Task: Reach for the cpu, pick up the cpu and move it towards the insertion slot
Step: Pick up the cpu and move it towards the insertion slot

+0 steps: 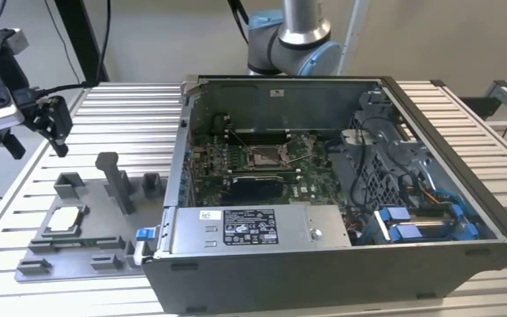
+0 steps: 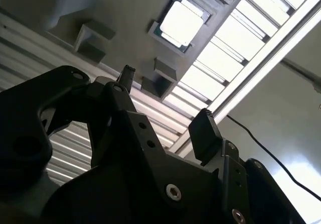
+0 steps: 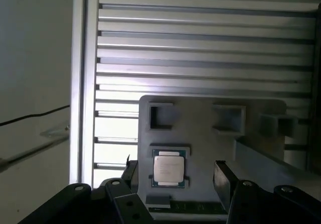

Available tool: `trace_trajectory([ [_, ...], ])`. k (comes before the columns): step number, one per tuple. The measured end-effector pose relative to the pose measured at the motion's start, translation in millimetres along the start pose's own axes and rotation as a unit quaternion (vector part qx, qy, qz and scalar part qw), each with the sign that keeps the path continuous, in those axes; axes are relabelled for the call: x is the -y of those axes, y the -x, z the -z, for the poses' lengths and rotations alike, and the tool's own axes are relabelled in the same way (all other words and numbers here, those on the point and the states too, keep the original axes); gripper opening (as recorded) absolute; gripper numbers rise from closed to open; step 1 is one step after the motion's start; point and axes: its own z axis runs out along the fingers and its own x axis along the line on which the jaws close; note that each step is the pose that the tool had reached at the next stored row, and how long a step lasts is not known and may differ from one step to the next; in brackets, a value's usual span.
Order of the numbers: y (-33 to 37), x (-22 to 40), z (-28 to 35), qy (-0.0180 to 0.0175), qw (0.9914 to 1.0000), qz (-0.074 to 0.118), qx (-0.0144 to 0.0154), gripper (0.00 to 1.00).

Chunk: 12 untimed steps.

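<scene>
The cpu point(image 1: 65, 220) lies flat with its silvery top up in a square seat of the grey fixture plate point(image 1: 103, 244), at the exterior view's left. My gripper point(image 1: 35, 142) hangs well above and behind it, open, with nothing between its black fingers. In the first wrist view the cpu point(image 3: 168, 169) sits between the two fingertips point(image 3: 221, 173) of the gripper point(image 3: 175, 173), far beneath them. The second wrist view has the cpu point(image 2: 181, 22) beyond the gripper point(image 2: 164, 102). The insertion slot point(image 1: 267, 155), a metal-framed socket on the green board, lies inside the open computer case.
The open computer case point(image 1: 342, 264) stands to the exterior view's right of the fixture. Upright grey posts point(image 1: 113, 178) rise from the fixture plate near the cpu. A slatted aluminium table point(image 1: 130, 105) carries everything. The arm's base point(image 1: 289, 39) stands behind the case.
</scene>
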Motion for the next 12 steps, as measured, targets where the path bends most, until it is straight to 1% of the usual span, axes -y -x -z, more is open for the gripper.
trace_trajectory([
  [5,-0.4,1.5,-7.9,0.0000,1.00000,0.000,0.0000,1.00],
  [12,-0.6,2.0,-16.2,0.0001,1.00000,0.000,0.0000,1.00],
])
